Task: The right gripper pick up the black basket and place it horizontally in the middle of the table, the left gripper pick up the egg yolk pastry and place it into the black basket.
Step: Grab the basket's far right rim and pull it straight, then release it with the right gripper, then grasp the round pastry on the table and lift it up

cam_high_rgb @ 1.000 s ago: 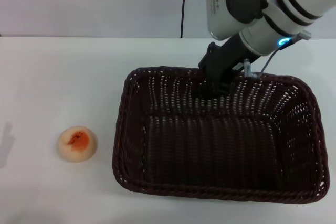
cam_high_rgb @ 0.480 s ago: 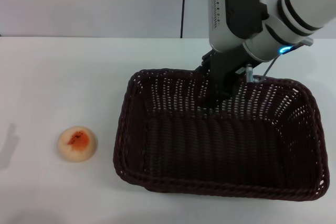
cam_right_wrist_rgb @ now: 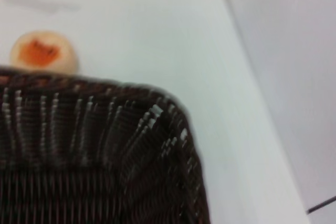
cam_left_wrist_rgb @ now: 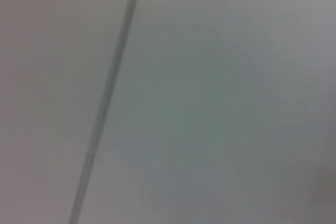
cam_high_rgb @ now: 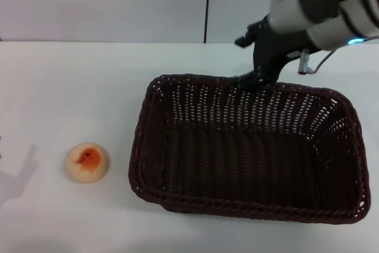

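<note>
So I judged the black basket (cam_high_rgb: 246,149) placed, lying lengthwise toward the counter's right edge. My right gripper (cam_high_rgb: 260,75) hung above its far rim, fingers released. The egg yolk pastry (cam_high_rgb: 87,162) waited near the left front corner, untouched.

The right hand (cam_high_rgb: 256,75) has let go of the black basket's (cam_high_rgb: 249,146) far wall, lifted out and pulled back beyond the rim. A hand-shaped shadow (cam_high_rgb: 18,173) has spread further onto the desk (cam_high_rgb: 77,87) at the left edge.
</note>
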Robot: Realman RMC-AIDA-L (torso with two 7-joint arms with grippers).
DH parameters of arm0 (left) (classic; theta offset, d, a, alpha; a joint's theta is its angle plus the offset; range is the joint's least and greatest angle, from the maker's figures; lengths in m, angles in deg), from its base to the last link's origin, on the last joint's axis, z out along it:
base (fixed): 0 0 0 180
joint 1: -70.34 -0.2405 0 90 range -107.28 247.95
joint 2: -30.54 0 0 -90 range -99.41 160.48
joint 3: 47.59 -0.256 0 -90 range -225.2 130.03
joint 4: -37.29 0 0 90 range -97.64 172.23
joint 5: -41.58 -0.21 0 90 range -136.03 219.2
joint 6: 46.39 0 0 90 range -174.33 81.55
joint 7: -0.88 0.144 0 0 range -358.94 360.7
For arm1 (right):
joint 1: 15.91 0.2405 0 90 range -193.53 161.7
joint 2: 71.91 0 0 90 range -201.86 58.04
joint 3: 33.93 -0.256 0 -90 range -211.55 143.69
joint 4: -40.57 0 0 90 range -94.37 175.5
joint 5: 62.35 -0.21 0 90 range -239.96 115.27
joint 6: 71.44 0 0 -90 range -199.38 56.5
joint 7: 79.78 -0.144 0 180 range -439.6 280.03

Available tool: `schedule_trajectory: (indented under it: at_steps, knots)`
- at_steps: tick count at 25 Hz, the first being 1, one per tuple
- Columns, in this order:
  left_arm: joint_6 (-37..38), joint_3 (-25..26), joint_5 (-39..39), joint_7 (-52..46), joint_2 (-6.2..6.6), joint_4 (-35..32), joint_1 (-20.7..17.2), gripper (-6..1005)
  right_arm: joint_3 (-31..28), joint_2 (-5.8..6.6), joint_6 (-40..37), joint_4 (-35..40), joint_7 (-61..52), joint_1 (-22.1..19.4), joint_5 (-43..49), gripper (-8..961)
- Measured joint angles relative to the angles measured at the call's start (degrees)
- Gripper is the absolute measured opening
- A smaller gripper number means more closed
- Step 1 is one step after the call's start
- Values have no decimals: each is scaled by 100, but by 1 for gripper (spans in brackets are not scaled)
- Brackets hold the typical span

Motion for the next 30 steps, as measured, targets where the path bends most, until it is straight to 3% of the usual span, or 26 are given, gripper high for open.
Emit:
schedule_trajectory:
  at_steps: [3,5,6,10,14,15,17,21,25,30]
  knots:
    - [100,-546,-2,-11,4,-348,160,833,-179,0,12,791,-18,-696,-570,760]
    - [142,-1031,-4,2,6,-582,293,832,-545,-10,-63,1425,1,-1382,-1601,760]
    - [136,-1116,-4,8,7,-620,326,831,-545,-10,-63,1425,1,-1382,-1601,760]
    - [-58,-1699,-3,41,2,-781,550,828,-1167,-38,-308,1716,257,-2123,-3155,760]
    - [-245,-2087,-2,44,0,-841,667,826,-1669,-51,-498,1503,690,-2849,-4566,760]
    - [-442,-2283,-2,56,-12,-855,739,825,-1800,-54,-524,1194,1088,-3214,-5332,760]
    - [-507,-2316,-2,74,-18,-846,752,824,-1846,-51,-542,912,1380,-3382,-5748,760]
    - [-581,-2340,-1,140,-22,-825,765,822,-2080,-18,-956,-539,2726,-3777,-7485,760]
    - [-837,-2571,-2,442,-33,-703,786,819,-2527,-13,-1633,-2129,3682,-3731,-8458,760]
    - [-1057,-2899,-1,445,-38,-693,821,816,-3566,0,-2298,-4151,4425,-3407,-8766,760]
